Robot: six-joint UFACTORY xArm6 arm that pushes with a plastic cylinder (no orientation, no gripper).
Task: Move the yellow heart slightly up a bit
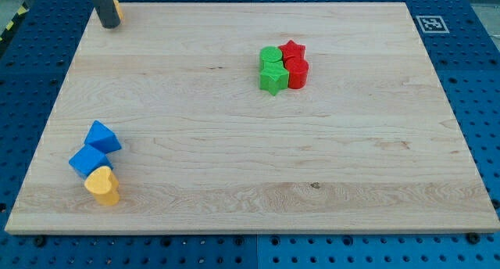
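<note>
Yellow heart-shaped block, small and of painted wood or plastic by the look of it, sits near the bottom-left corner of the pale wooden board, just in from the left edge. It looks light and rigid, likely to slide readily on the smooth wood, so a gentle push should be enough. Since it must go up, contact belongs on its lower face, the side toward the board's bottom edge, close to the middle so it does not spin.

Touching its upper side is a blue cube-like block, and just above that a blue triangular block; pushing the heart upward will probably crowd or carry these along.

My tip is well apart from all this, at the top-left corner of the board. It touches no block and holds nothing, being a bare rod. A scrap of yellow or orange shows just beside the rod, mostly hidden behind it, and I cannot tell what it is.

Toward the board's top edge, right of centre, four blocks cluster tightly: a green rounded block, a green star, a red star and a red cylinder-like block. Their exact shapes are hard to make out where they press together.
</note>
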